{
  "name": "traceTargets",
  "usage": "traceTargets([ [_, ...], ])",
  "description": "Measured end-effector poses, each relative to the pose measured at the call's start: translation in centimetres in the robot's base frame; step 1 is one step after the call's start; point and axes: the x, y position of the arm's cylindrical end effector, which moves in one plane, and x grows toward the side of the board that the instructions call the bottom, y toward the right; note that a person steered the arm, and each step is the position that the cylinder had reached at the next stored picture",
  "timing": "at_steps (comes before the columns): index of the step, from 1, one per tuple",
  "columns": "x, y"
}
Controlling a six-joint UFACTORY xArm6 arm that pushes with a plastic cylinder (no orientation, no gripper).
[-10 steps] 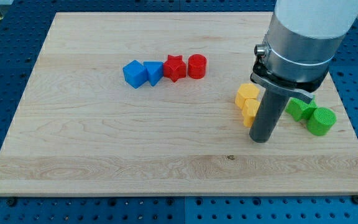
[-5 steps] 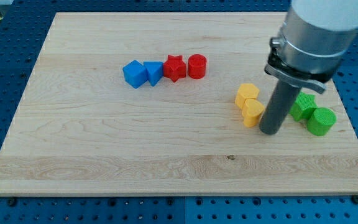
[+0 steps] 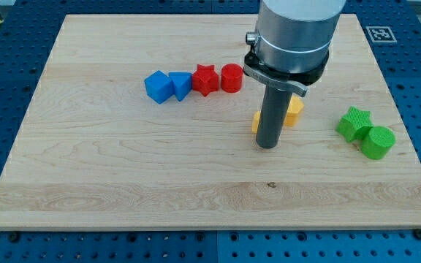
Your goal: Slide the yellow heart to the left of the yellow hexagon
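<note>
My tip (image 3: 267, 145) rests on the wooden board (image 3: 123, 168) just right of its middle. The rod hides most of one yellow block and a smaller part of another. A sliver of one yellow block, probably the heart (image 3: 256, 121), shows at the rod's left edge. Part of the other yellow block, probably the hexagon (image 3: 294, 111), shows at the rod's right edge. Both sit just above my tip in the view and seem to touch the rod. Their shapes cannot be made out now.
A blue cube (image 3: 158, 86), a blue wedge-like block (image 3: 180, 85), a red star (image 3: 205, 79) and a red cylinder (image 3: 232, 77) form a row at the upper middle. A green star (image 3: 354, 123) and a green cylinder (image 3: 377, 142) sit together at the right.
My rod swung from the right of the yellow pair to a place in front of them. The lower yellow block slid left and now shows at the rod's left side. Other blocks stayed put.
</note>
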Motion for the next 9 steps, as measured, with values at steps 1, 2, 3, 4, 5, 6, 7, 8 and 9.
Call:
traceTargets([
  [1,0.0,0.0],
  [2,0.2,0.3],
  [3,-1.1,0.2],
  [4,-1.3,0.0],
  [5,-0.9,0.0],
  [6,1.1,0.9],
  [7,2.5,3.5],
  [8,4.0,7.7],
  [9,4.7,10.2],
])
